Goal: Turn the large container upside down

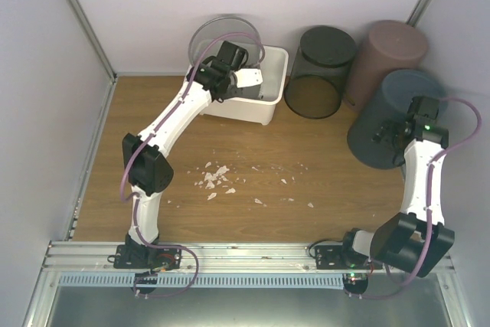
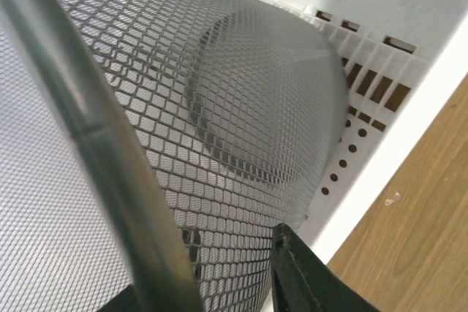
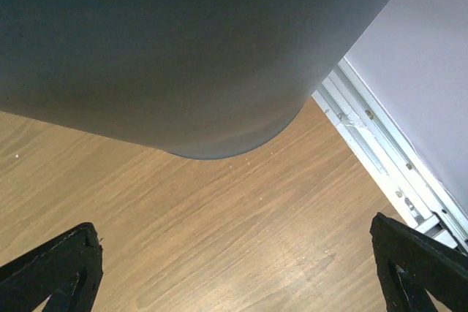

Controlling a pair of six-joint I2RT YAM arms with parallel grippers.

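Observation:
A silver mesh bin (image 1: 222, 34) leans tilted inside a white plastic tub (image 1: 269, 105) at the back. My left gripper (image 1: 231, 59) is at its rim. In the left wrist view the mesh wall (image 2: 241, 107) and thick rim (image 2: 88, 129) run between my fingers, and the gripper (image 2: 212, 283) is closing on the rim. A blue-grey bin (image 1: 387, 124) stands at the right with its closed end up. My right gripper (image 1: 394, 134) is open beside its near side; the right wrist view shows the bin's wall (image 3: 183, 49) just ahead of the gripper (image 3: 232, 228), with nothing in it.
A black mesh bin (image 1: 318, 74) and a brown bin (image 1: 390, 55) stand at the back right. White crumbs (image 1: 216, 178) lie scattered mid-table. A metal rail (image 3: 387, 158) and the side wall run close to the right of the blue-grey bin.

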